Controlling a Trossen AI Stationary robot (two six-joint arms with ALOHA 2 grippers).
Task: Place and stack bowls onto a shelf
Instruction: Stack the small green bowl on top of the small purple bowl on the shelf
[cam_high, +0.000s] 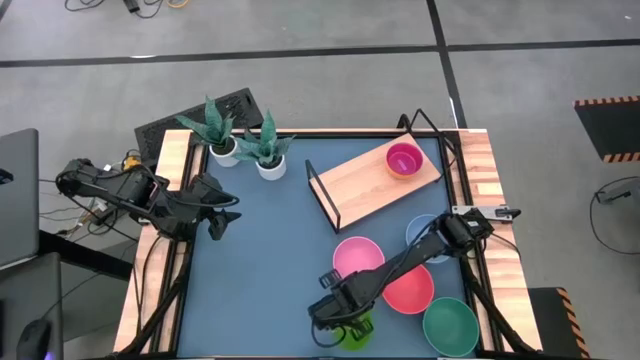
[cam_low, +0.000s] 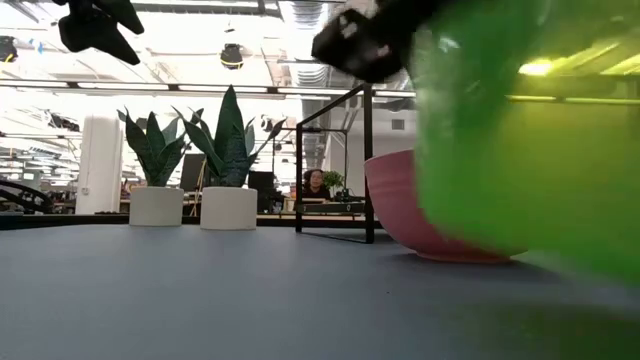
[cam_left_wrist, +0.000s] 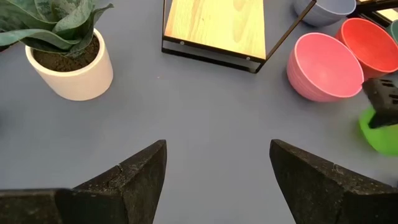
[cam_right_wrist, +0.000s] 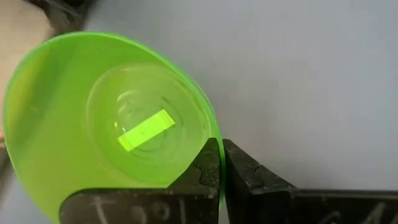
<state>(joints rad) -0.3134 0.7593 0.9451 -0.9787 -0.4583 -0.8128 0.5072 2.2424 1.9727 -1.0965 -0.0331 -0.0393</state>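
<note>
Blue bench (cam_high: 270, 270), near edge: right end effector (cam_right_wrist: 222, 163) clenched on lime bowl (cam_right_wrist: 112, 124) rim; light, stiff, slick plastic. Left end effector (cam_left_wrist: 217, 168) released, near plants.

Both arms are dark, nearly black, made of slim jointed segments. The left gripper (cam_left_wrist: 217, 180) has two wide, wedge-shaped fingers with a matte, slightly rough surface. The right gripper (cam_right_wrist: 222, 180) has the same dark fingers, with faint scratch marks on them.
</note>
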